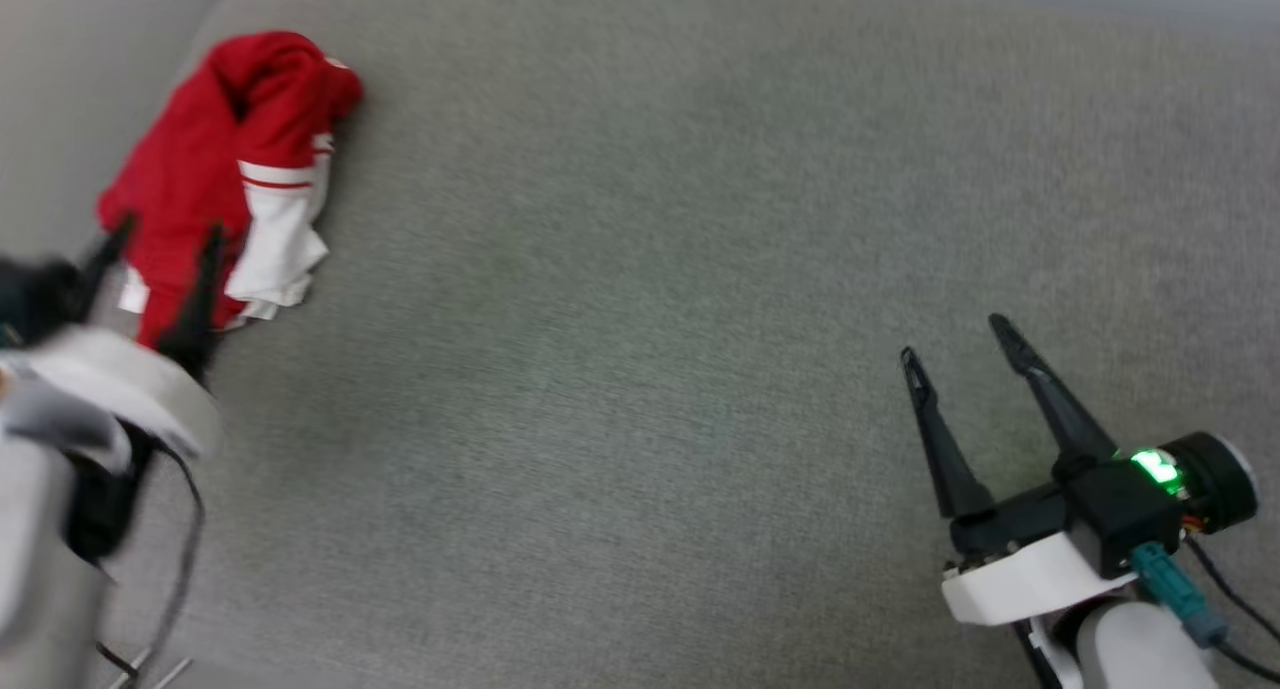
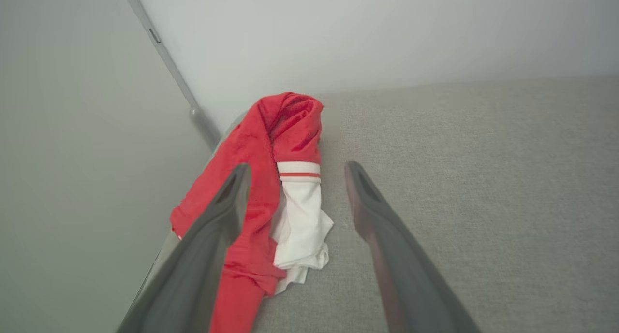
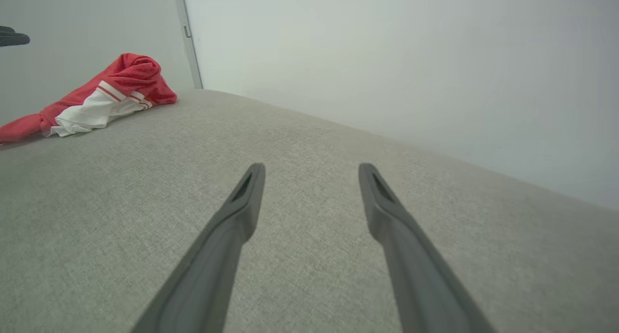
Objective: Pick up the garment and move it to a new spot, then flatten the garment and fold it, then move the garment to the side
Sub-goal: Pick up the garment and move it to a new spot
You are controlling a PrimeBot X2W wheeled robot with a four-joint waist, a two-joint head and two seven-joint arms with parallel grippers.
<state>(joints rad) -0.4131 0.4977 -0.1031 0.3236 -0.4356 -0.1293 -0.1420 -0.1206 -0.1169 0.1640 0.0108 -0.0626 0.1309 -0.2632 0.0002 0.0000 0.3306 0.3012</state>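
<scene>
The garment (image 1: pixel 215 164) lies bunched in a red heap at the far left of the grey surface, a white sleeve with red stripes (image 1: pixel 280 239) folded along its right side. Its lettering is hidden in the folds. My left gripper (image 1: pixel 165 234) hovers open over the garment's near end, its fingers apart with nothing between them; in the left wrist view the garment (image 2: pixel 280 188) sits just ahead of that gripper (image 2: pixel 295 168). At the lower right my right gripper (image 1: pixel 955 339) is open and far from the cloth. The right wrist view has the garment (image 3: pixel 104 98) at upper left, beyond that gripper (image 3: pixel 312 166).
The grey fabric surface (image 1: pixel 650 319) stretches wide to the right of the garment. The garment's left side hangs at the surface's left edge (image 2: pixel 159 255), beside a pale wall with a grey vertical strip (image 2: pixel 169 67). A dark cable (image 1: pixel 185 559) hangs off my left arm.
</scene>
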